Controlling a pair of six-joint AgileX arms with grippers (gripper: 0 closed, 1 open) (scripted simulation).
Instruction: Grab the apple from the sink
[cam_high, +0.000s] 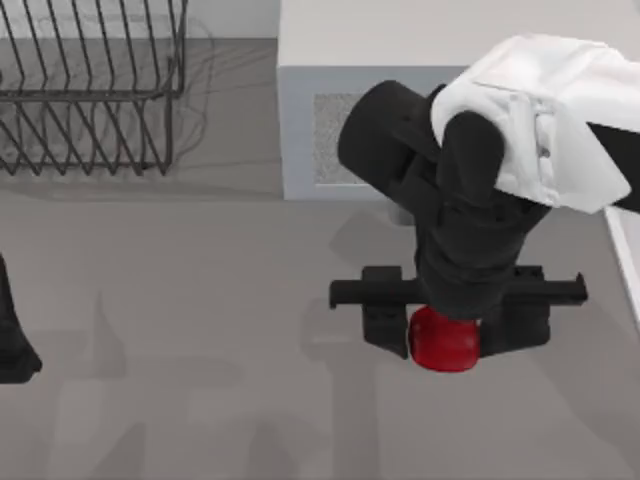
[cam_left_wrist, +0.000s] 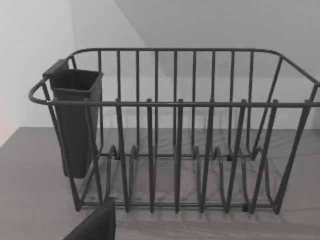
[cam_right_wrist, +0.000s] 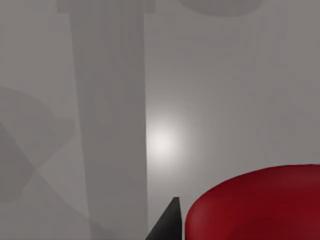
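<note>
Right tool astride the apple, grasp step done.

Nearest in the top view: apple (cam_high: 445, 342) held above the grey counter (cam_high: 200, 300), right of centre, sitting between the two dark fingers (cam_high: 385, 322) of the right tool (cam_high: 447, 325). Jaws set roughly apple-wide; finger tips just beside the fruit on either flank, in firm contact. Right wrist view: red curve of the apple (cam_right_wrist: 260, 205) close under the camera, one dark finger tip (cam_right_wrist: 167, 225) just beside it. Judged gripped and lifted: next move calls for keeping the squeeze on both flanks during the carry; round smooth fruit likely to roll if pinched off-centre. Left tool (cam_high: 15, 340) parked at the left edge, fingers not readable. Farther back: grey microwave (cam_high: 330, 130) behind the right arm, wire dish rack (cam_high: 90, 90) far left, dark utensil cup (cam_left_wrist: 75, 120) hung on its rim.
</note>
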